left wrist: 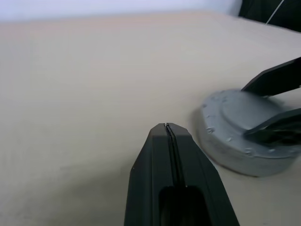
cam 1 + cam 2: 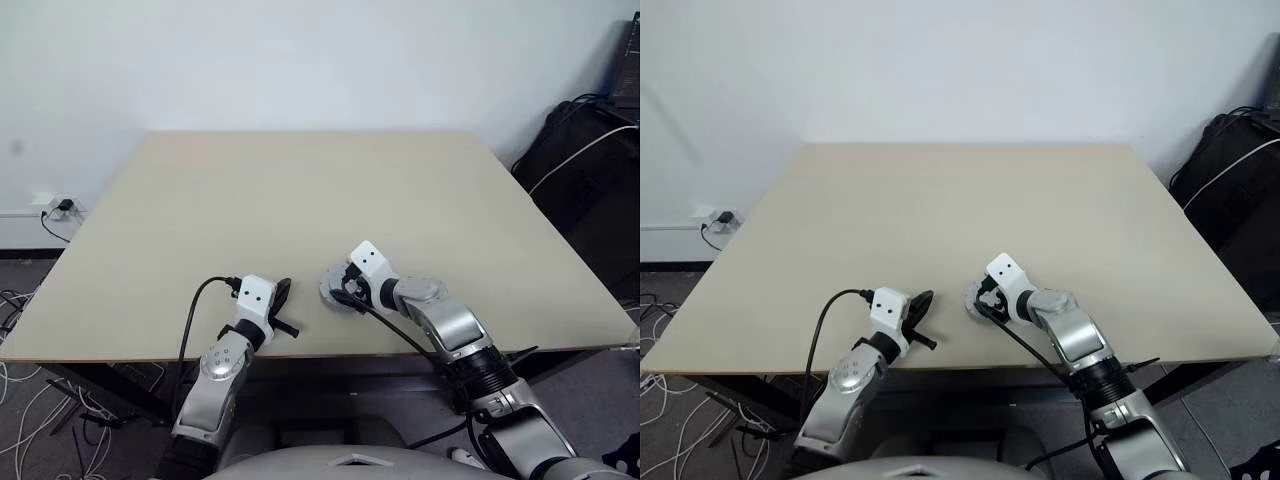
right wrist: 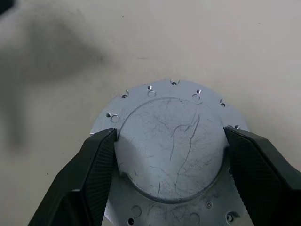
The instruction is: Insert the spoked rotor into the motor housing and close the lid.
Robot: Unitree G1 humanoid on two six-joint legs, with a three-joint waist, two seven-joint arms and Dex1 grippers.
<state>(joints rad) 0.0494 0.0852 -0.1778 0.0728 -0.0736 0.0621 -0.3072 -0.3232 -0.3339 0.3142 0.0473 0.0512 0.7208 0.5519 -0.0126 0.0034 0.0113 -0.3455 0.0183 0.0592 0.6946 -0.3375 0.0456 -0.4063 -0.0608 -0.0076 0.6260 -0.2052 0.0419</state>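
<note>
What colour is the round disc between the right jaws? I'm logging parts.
Silver-grey metal, finely scratched, on the round lid; clearest in the right wrist view.

Even, soft indoor light; faint shadows; wrist-view backgrounds perhaps slightly defocused.

1. Both head eyes look forward and down over the table (image 2: 300, 190)
2. Left wrist view skims low, close along the tabletop
3. Right wrist view looks steeply down, very near
4. All share the lid (image 3: 171, 146)

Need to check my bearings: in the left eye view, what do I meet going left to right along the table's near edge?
Wall socket off the table, then the shut left claw, the lid, the right claw astride it.
</note>
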